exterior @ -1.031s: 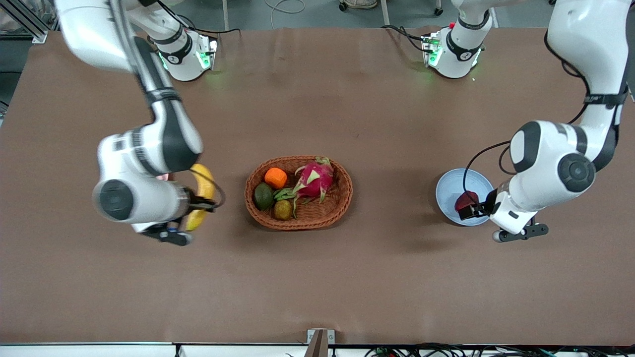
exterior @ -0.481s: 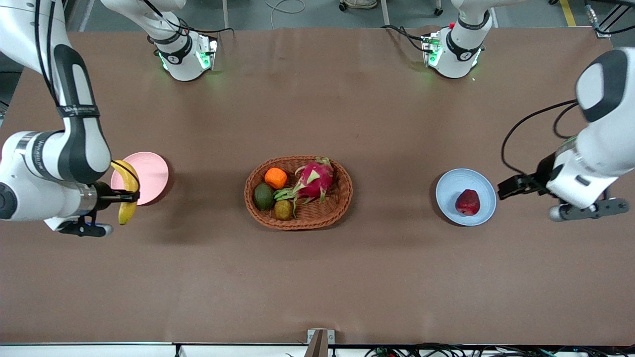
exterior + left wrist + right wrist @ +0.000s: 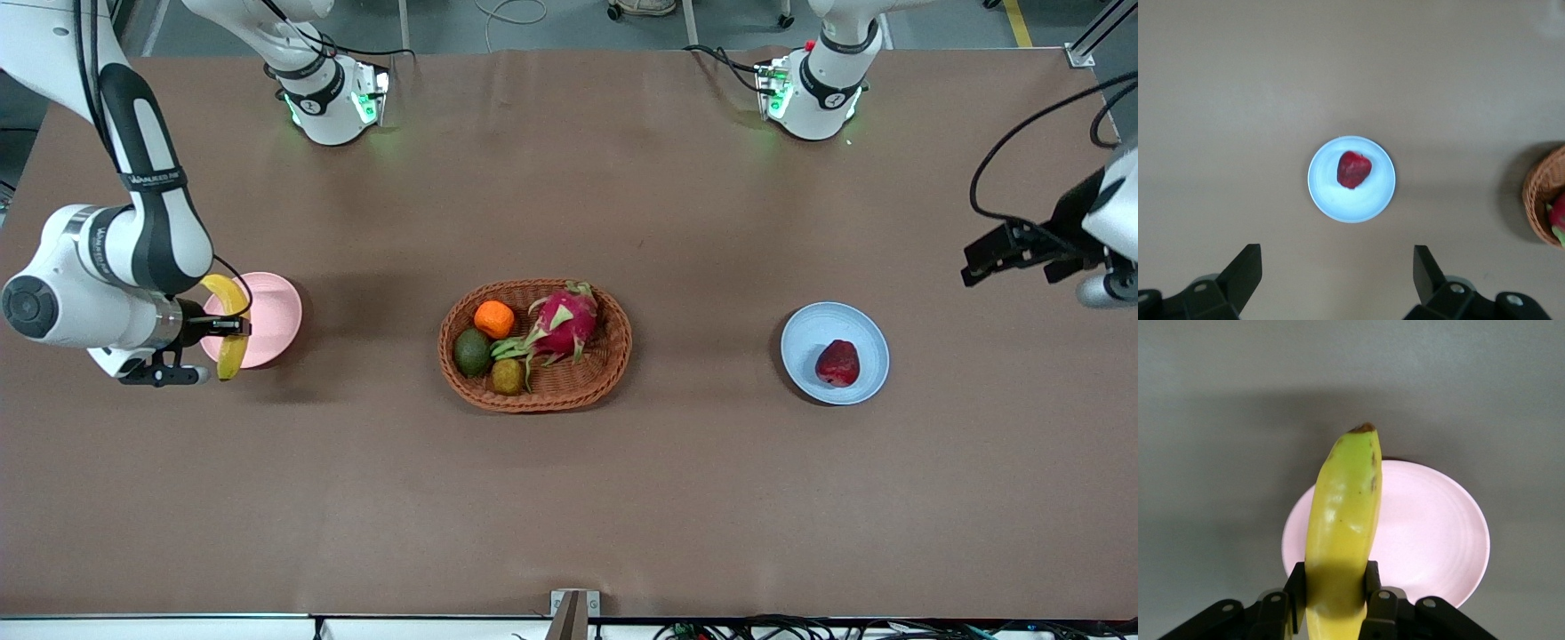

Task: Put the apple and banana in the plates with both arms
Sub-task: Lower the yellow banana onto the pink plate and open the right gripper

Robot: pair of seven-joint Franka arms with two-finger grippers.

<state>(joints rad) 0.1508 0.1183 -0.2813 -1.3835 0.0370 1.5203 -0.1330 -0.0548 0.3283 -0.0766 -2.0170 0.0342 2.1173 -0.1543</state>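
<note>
The dark red apple [image 3: 837, 363] lies in the pale blue plate [image 3: 805, 339], also seen in the left wrist view, apple [image 3: 1353, 169] on plate [image 3: 1338, 200]. My left gripper [image 3: 1009, 253] is open and empty, up in the air toward the left arm's end of the table, away from the blue plate; its open fingers [image 3: 1245, 273] show in the left wrist view. My right gripper [image 3: 222, 327] is shut on the yellow banana [image 3: 229, 325] and holds it over the edge of the pale pink plate [image 3: 271, 316]. In the right wrist view the banana [image 3: 1343, 520] hangs over the pink plate [image 3: 1431, 533].
An oval wicker basket [image 3: 613, 351] stands mid-table with a pink dragon fruit [image 3: 563, 322], an orange [image 3: 493, 319], an avocado [image 3: 472, 352] and a kiwi [image 3: 507, 376]. Its rim shows in the left wrist view [image 3: 1538, 200].
My left gripper has let go of the apple in the blue plate and risen away toward the table's end. My right gripper has carried the banana to the pink plate.
</note>
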